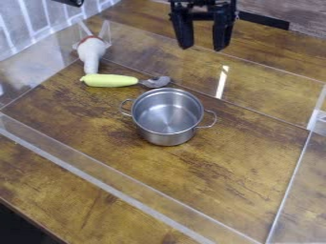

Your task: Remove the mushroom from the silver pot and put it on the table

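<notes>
1. Above the far part of the table (242, 191), your pincer (203, 40) hangs in the air with its two dark fingers (185, 33) pointing down; they stand clearly apart, released, and you can see nothing between them.
2. Seen from the silver pot (169, 115), your pincer is well behind it and a little to the right, high up near the top edge of the picture. It touches nothing.
3. Closer to you than the pincer, the silver pot stands upright on the brown wood, about in the middle of the view. Its two small loop handles point to the left and to the right.
4. You look straight into the pot, and its inside shows only the shiny steel bottom.
5. To the left of the pot and behind it, a spoon with a thick yellow handle (109, 80) lies flat on the wood, near the pot but not touching it.
6. Between this yellow piece and the pot, just beside the pot's back rim, lies the spoon's small grey head.
7. Further left and behind the yellow piece, the mushroom (91, 52), pale with a brownish cap, rests on the table close to the clear acrylic panel (38, 57), well apart from the pot.
</notes>
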Controlling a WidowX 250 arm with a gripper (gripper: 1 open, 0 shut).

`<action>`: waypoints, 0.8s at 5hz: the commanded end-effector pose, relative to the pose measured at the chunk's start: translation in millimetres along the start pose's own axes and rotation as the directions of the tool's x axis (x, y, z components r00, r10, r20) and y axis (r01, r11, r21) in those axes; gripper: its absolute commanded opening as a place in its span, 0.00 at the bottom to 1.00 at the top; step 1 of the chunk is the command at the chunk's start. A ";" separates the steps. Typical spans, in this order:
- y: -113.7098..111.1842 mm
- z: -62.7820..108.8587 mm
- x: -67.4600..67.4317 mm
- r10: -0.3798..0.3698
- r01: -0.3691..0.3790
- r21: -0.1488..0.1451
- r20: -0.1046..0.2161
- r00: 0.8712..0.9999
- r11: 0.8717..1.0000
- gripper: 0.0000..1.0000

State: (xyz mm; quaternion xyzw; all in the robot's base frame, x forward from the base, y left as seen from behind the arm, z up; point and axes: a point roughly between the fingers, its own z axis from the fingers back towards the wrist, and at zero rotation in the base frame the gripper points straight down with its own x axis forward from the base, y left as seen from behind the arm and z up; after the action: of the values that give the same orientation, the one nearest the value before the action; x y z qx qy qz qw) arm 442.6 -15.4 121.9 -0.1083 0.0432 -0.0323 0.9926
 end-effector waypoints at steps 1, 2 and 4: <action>-2.7 37.7 -6.3 0.016 -0.018 0.019 0.080 0.997 1.000 1.00; -0.3 41.5 -5.1 0.045 -0.047 0.016 0.080 0.996 0.999 1.00; 7.0 35.5 -11.1 0.027 -0.028 0.028 0.054 0.998 0.999 1.00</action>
State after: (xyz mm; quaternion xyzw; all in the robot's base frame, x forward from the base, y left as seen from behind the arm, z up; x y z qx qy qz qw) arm 438.5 -5.6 123.6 -0.0989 0.0561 -0.0168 0.9934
